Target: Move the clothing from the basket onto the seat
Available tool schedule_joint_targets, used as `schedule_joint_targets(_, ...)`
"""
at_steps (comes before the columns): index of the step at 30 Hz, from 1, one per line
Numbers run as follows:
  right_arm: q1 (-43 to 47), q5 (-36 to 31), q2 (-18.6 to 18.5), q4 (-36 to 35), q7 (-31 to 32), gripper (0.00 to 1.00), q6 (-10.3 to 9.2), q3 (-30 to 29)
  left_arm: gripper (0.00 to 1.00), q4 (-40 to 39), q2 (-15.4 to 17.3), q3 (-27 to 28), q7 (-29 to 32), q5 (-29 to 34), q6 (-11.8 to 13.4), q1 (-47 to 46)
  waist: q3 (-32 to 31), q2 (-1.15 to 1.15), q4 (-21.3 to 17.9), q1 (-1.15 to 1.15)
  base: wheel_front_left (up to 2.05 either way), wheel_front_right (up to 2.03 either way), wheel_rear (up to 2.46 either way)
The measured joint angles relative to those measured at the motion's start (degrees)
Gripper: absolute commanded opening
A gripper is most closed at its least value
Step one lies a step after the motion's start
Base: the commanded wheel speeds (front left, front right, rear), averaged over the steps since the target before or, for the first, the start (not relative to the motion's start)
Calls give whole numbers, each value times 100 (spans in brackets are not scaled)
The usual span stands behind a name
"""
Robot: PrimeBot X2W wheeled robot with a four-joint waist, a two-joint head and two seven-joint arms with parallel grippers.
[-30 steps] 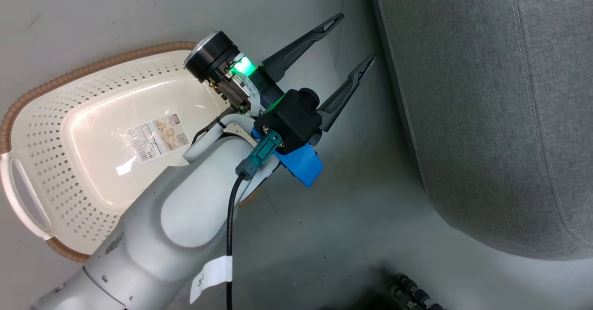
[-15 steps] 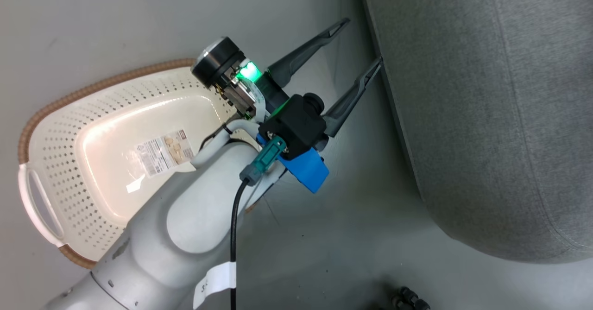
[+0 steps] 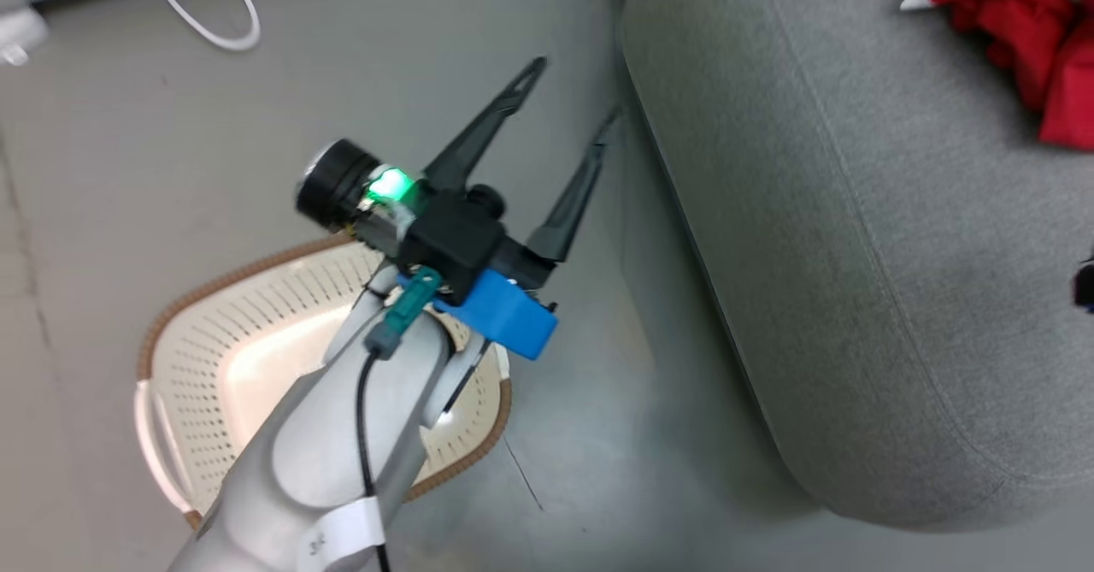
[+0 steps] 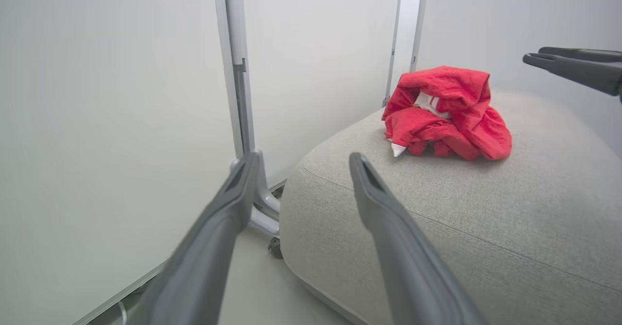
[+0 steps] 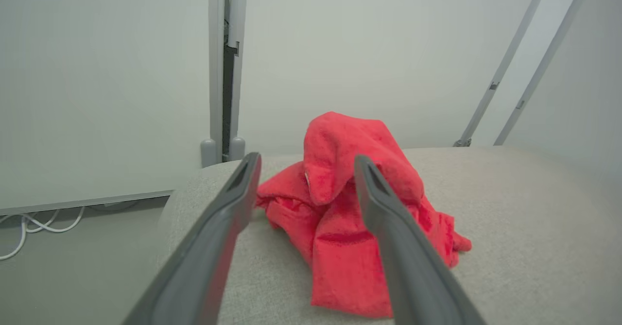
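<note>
Grey floor (image 3: 128,170) is running under everything, with a white cable (image 3: 222,8) looping at its far edge; white partition panels (image 4: 97,121) joined by a metal post (image 4: 235,72) are standing behind the work. The seat (image 3: 812,256) is taking up the right side of the head view, its rounded corner and seam showing. The clothing (image 3: 1017,33) is lying on the seat's top as a crumpled red heap with bits of white showing, toward the far end and away from the near corner. The basket (image 3: 197,367) is sitting on the floor left of the seat, apart from it, partly covered by the pale forearm (image 3: 316,452); the part of its inside in view is showing plain cream plastic. The left gripper (image 3: 574,89) is hanging over the floor between basket and seat with its fingers spread apart and nothing between them, one tip just beside the seat's edge; a green light (image 3: 389,185) is glowing on the wrist and a blue part (image 3: 504,320) is sticking out below it. The right gripper (image 5: 306,159) is hovering over the seat, pointing at the heap, fingers standing wide apart and gripping nothing. Whether its tips are touching the fabric I cannot tell.
</note>
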Motion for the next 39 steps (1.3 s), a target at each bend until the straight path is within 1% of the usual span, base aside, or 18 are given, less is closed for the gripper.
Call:
schedule_joint_targets(5,300,-130,156,-361,0,100,-1,580,100,-171,5,600,0,-42,154,454,-592,0,168,0,0,0,0)
schedule_joint_targets(11,654,-193,361,-667,1,100,-1,1251,100,-291,12,1372,-1,-40,313,1031,-1203,0,500,0,0,0,0)
schedule_joint_targets(19,1043,-294,610,-845,0,100,0,1908,100,-431,-41,2226,-1,79,316,1842,-1824,0,998,-1,0,0,0)
schedule_joint_targets(24,1330,-268,789,-822,0,100,0,1968,100,-470,-113,2668,0,149,198,2385,-2147,0,1206,-1,0,0,0)
schedule_joint_targets(28,1582,-240,880,-754,0,100,-1,1817,100,-472,-223,2909,0,223,54,2755,-2356,0,1329,-1,0,0,0)
schedule_joint_targets(34,1917,-248,1001,-549,0,100,-1,1572,100,-511,-359,3081,0,318,-129,3067,-2560,0,1447,0,0,0,0)
schedule_joint_targets(39,2083,-256,1093,-469,0,100,-1,1484,100,-512,-409,3161,0,325,-221,3206,-2641,0,1480,0,0,0,0)
